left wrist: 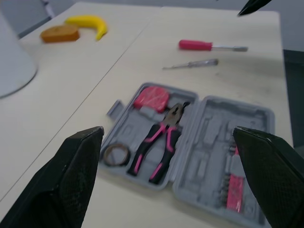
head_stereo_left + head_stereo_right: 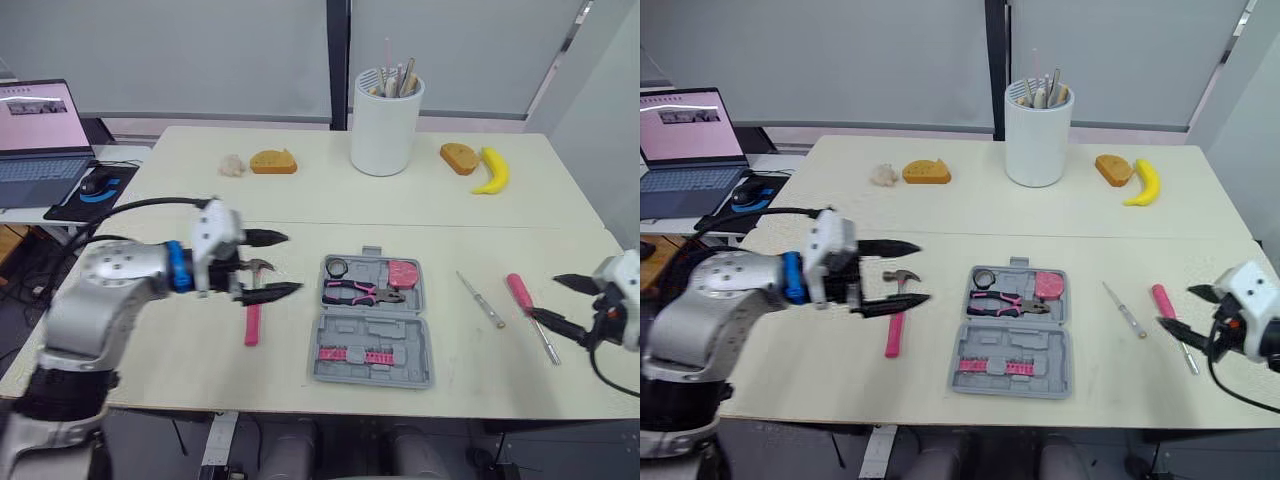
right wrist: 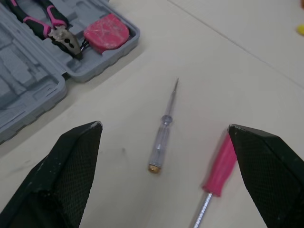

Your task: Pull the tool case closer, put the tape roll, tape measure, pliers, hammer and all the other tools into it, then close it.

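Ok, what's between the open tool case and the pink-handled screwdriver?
One slim clear-handled screwdriver, lying on bare table between the tool case and the pink-handled screwdriver; the left eye view shows it.

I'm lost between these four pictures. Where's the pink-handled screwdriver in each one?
Left eye view: the pink-handled screwdriver lies right of the open tool case, just past the clear screwdriver.
Right eye view: it is in the same spot, right of the case.
Left wrist view: it lies beyond the case, with the clear screwdriver between.
Right wrist view: it lies alongside the clear screwdriver.
Shared landmark: the grey case holding the pliers.
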Controlling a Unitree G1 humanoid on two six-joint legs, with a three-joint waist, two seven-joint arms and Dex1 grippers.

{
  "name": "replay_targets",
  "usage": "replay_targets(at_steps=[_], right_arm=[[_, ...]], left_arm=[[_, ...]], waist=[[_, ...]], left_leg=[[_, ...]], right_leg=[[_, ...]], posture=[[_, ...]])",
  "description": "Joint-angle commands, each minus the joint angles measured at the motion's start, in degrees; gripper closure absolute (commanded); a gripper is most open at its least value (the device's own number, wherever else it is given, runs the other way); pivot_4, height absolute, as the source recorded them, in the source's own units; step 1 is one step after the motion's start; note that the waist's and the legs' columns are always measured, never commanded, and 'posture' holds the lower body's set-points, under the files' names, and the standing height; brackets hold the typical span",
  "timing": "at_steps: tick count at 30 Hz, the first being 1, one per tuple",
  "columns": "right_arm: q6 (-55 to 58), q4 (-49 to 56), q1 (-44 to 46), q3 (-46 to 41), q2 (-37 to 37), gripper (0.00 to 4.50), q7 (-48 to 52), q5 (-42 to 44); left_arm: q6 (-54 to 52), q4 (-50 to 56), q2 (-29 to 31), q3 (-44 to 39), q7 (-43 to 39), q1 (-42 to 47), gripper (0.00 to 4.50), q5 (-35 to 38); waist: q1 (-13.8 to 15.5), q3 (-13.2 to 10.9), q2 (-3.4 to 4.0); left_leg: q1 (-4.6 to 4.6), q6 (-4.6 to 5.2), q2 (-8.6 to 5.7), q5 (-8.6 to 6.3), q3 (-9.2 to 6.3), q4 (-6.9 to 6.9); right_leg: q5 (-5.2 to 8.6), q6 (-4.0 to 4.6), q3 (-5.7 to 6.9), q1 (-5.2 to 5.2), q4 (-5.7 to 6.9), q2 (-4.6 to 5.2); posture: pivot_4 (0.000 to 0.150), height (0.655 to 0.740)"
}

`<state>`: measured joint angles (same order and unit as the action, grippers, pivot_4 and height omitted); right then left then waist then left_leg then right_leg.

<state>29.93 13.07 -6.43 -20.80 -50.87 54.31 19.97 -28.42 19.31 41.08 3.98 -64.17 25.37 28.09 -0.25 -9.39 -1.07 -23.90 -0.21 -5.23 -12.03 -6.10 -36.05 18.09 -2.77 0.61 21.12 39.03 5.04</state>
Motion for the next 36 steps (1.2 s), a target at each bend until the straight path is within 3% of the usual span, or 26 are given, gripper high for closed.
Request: replay_targets(at_steps=[1,11,23,26,31,36], right_arm=[[-0.2,1.3,2.5,4.2,1.2,0.02,-4.0,-2.6],[-1.2,-13.3,14.8,14.7,8.9,0.02,-12.1,-8.8],[-4.6,-31.9,22.5,18.5,13.4,0.02,-14.0,-12.6],[-4.2,-32.8,22.3,18.9,13.0,0.59,-13.0,-12.7],[-2.6,-30.8,20.6,18.3,12.7,2.16,-13.2,-12.5],[-1.9,-29.5,19.5,17.8,13.4,3.22,-13.6,-12.1]], left_arm=[[2.4,3.8,-2.8,4.9,0.0,2.4,0.00,-1.5],[8.3,-0.4,-8.8,11.2,0.3,5.5,0.00,-6.6],[7.6,1.6,-8.5,11.3,1.9,3.4,0.00,-8.0],[7.7,1.7,-8.3,11.3,1.8,3.1,0.00,-8.0],[9.1,0.0,-8.2,11.4,1.6,2.4,0.00,-8.9],[9.5,-0.6,-8.6,11.4,1.3,2.7,0.00,-9.2]], waist=[[-0.2,0.0,0.00],[-0.3,0.0,-0.01],[-0.4,0.0,0.01],[-0.4,0.0,0.02],[-0.7,0.0,0.02],[-0.8,0.0,0.01]], left_leg=[[0.00,0.00,0.00,0.00,0.02,0.00],[0.04,0.00,0.00,0.02,-0.02,-0.04],[0.06,0.00,-0.03,0.04,-0.06,-0.04],[0.08,0.00,0.01,0.04,-0.08,-0.04],[0.08,0.00,0.01,0.04,-0.08,-0.04],[0.10,0.00,0.00,0.03,-0.09,-0.05]], right_leg=[[0.00,0.00,-0.02,0.00,0.01,0.00],[0.00,0.00,0.00,-0.03,0.02,-0.07],[-0.02,-0.01,-0.02,-0.05,0.05,-0.10],[-0.02,-0.01,-0.01,-0.06,0.06,-0.13],[-0.02,-0.01,-0.01,-0.07,0.06,-0.14],[-0.02,-0.01,0.00,-0.12,0.05,-0.13]], posture=[[0.150,0.7400],[0.150,0.7400],[0.150,0.7400],[0.150,0.7400],[0.150,0.7400],[0.150,0.7400]])
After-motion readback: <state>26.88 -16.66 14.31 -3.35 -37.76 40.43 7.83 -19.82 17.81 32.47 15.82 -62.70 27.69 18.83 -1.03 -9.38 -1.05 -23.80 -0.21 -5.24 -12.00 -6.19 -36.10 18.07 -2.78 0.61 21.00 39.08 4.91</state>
